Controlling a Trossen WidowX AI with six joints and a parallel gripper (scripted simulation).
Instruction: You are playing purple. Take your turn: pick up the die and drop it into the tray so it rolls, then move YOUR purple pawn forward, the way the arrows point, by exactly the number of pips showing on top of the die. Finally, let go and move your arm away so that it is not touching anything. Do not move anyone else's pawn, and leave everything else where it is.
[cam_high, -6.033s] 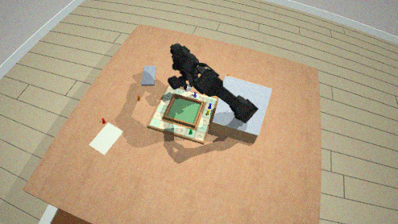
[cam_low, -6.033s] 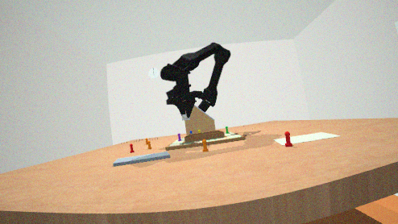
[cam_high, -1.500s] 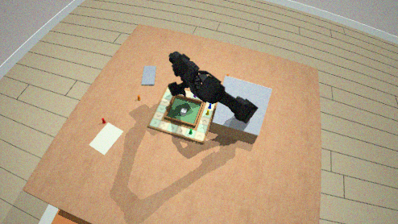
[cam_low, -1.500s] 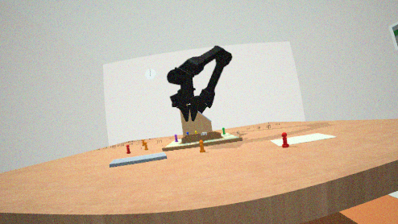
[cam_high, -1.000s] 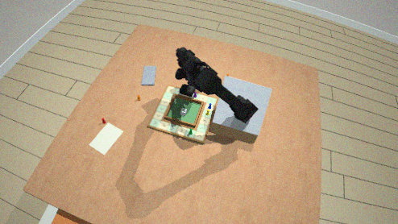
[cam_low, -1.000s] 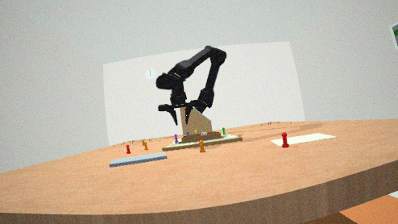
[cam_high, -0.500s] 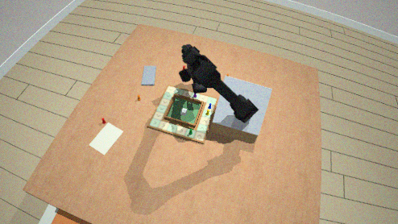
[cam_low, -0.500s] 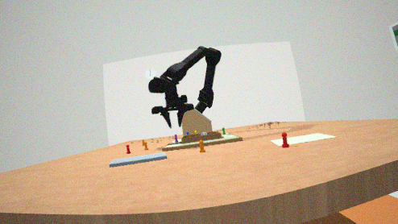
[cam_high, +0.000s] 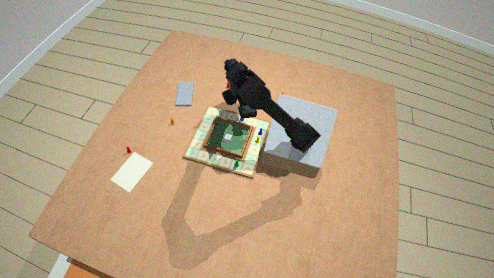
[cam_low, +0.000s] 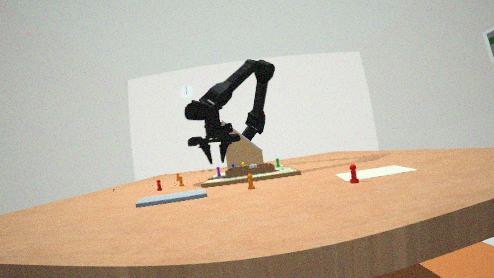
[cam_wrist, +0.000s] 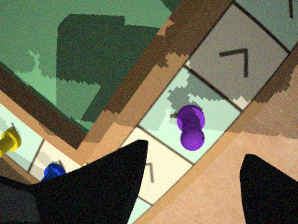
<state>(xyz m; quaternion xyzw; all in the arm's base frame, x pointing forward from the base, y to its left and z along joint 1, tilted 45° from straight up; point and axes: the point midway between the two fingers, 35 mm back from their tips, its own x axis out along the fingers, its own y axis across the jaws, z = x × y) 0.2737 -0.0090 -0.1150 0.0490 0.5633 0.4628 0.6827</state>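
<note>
The purple pawn (cam_high: 242, 119) (cam_low: 218, 172) (cam_wrist: 191, 119) stands upright on a pale green square of the arrow track on the board (cam_high: 191, 153) (cam_low: 295, 174). My gripper (cam_high: 238, 104) (cam_low: 217, 162) (cam_wrist: 196, 157) is open, part way, with nothing between its fingers. It points down, its tips above the pawn and to either side of it in the wrist view. The white die (cam_high: 228, 136) (cam_low: 253, 166) lies in the green-floored tray (cam_high: 249, 142) (cam_low: 250, 171) in the board's middle; its top pips are too small to read, and the wrist view does not show it.
Blue (cam_high: 260, 131) (cam_wrist: 54, 171), yellow (cam_high: 258, 140) (cam_wrist: 11, 139) and green (cam_high: 236, 163) (cam_low: 277, 162) pawns stand on the track. A grey-topped block (cam_high: 315, 117) is beside the board. Red (cam_high: 128, 150) (cam_low: 354, 174) and orange (cam_high: 172, 121) (cam_low: 251, 181) pawns, a slab (cam_high: 185, 94) (cam_low: 171, 198) and a pale card (cam_high: 132, 172) lie around.
</note>
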